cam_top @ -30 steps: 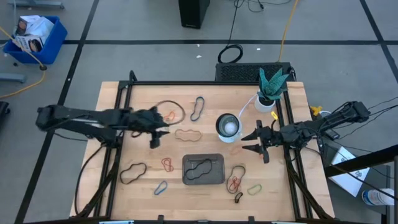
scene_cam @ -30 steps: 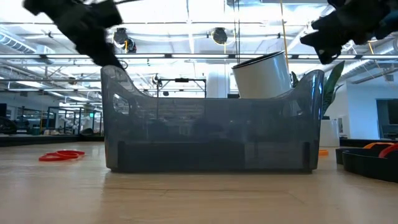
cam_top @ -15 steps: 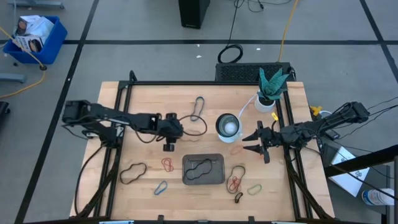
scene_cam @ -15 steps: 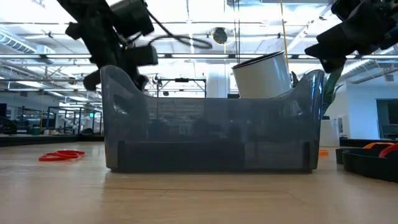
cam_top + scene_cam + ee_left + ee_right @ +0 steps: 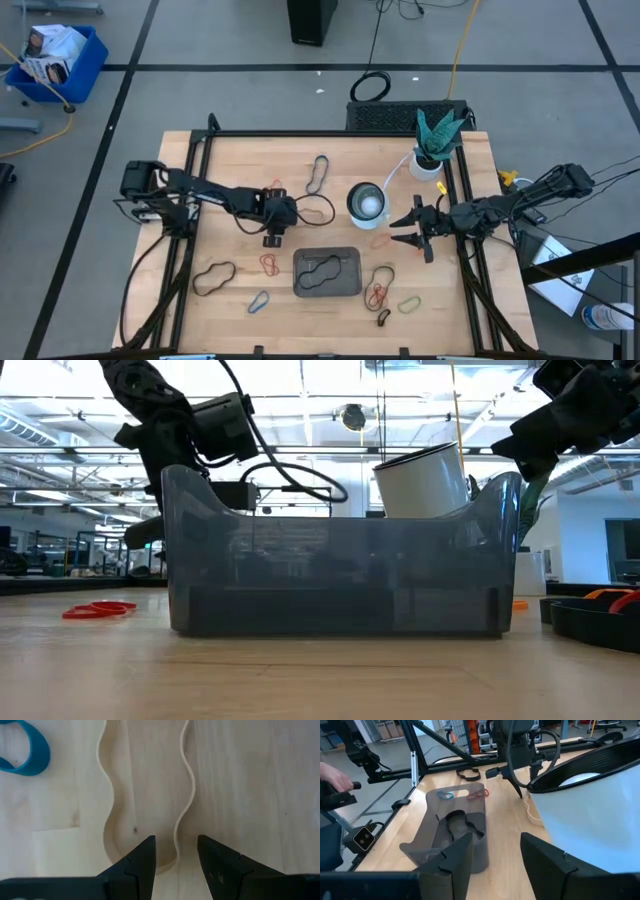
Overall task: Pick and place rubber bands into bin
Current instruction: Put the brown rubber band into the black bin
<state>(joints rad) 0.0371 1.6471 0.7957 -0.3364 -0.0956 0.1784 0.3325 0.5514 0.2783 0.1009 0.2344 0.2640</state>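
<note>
Jaws of the left gripper (image 5: 175,851) are spread and pinch nothing; they hang over a tan rubber band (image 5: 145,795) that lies wavy on the desk (image 5: 230,160), with one side of the loop between the fingers, so I judge it prepares to pick this band. The right gripper (image 5: 408,229) waits with spread jaws beside the white cup (image 5: 366,203), holding nothing. The bin (image 5: 327,273) stands near the front middle of the desk and already holds one black band (image 5: 320,270). Around it I count about eight loose bands, for example a black one (image 5: 213,276), a red one (image 5: 270,264), a blue one (image 5: 259,301) and a green one (image 5: 409,303); some small ones are hard to separate.
</note>
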